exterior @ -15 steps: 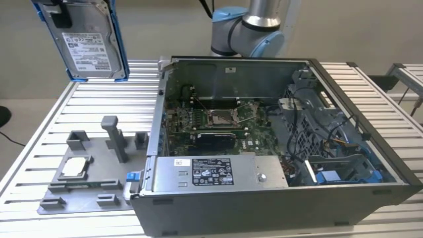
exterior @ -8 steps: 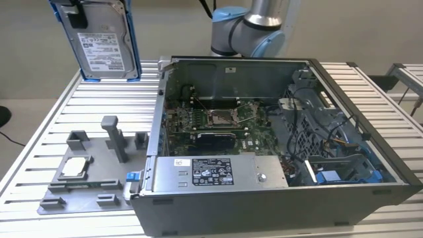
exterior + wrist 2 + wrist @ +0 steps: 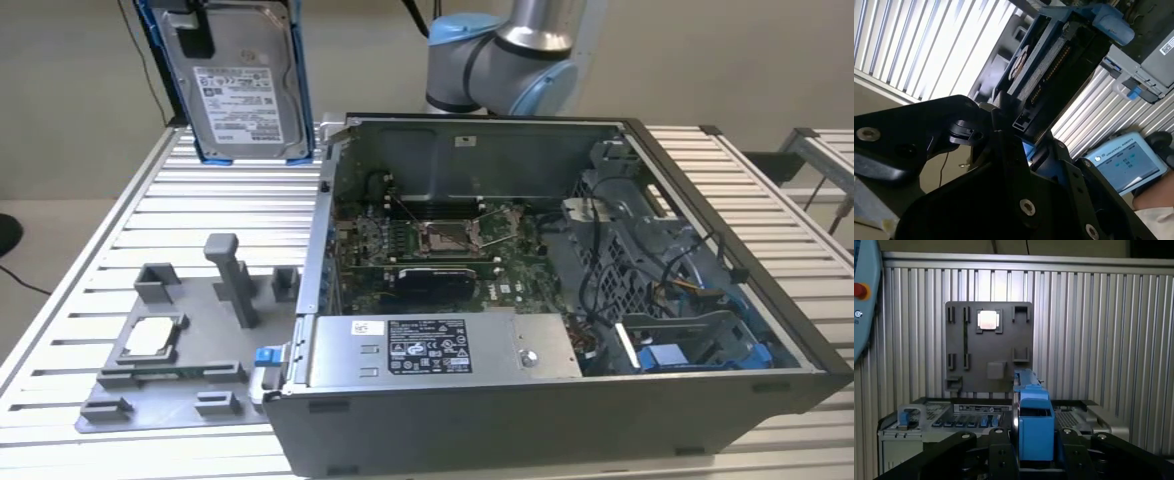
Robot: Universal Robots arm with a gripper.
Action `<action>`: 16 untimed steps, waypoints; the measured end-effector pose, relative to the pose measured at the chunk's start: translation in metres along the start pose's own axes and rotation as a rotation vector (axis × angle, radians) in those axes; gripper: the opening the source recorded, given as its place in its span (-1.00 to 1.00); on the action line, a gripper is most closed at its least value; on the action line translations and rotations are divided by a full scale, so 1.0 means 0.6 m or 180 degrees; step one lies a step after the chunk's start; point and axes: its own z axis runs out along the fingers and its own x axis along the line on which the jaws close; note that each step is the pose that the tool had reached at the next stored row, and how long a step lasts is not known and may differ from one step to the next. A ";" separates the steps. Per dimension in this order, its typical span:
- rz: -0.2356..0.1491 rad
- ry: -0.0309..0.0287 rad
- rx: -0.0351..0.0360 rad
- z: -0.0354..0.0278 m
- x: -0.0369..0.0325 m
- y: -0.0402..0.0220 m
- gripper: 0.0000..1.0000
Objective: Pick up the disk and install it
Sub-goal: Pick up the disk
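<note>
Claw (image 3: 1034, 440) clamps upright white-labelled disk (image 3: 243, 100); case (image 3: 534, 425) open.

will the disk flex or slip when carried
Probably stiff: the disk is a flat metal slab in a blue frame. Likely heavy for its size. It might slip, as the gripper clamps smooth plastic at one end.

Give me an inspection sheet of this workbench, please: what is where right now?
Surface: slatted metal table, carrying an open computer case.
Job's things: the disk, in its blue frame, held upright at the exterior view's upper left, outside the case.
Clutter: grey fixture plate with a small silver chip on it.
Pincer: the pincer is shut on the disk.
Cables: loose wires inside the case.
Surroundings: robot arm base behind the case; touchscreen tablet.
</note>
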 end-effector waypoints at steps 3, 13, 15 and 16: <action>0.0000 0.0000 0.0000 0.000 0.000 -0.018 -1.00; 0.0000 0.0000 0.0000 -0.002 0.001 -0.076 -1.00; 0.0000 0.0000 0.0000 -0.002 0.001 -0.087 -1.00; 0.0000 0.0000 0.0000 -0.002 0.001 -0.092 -1.00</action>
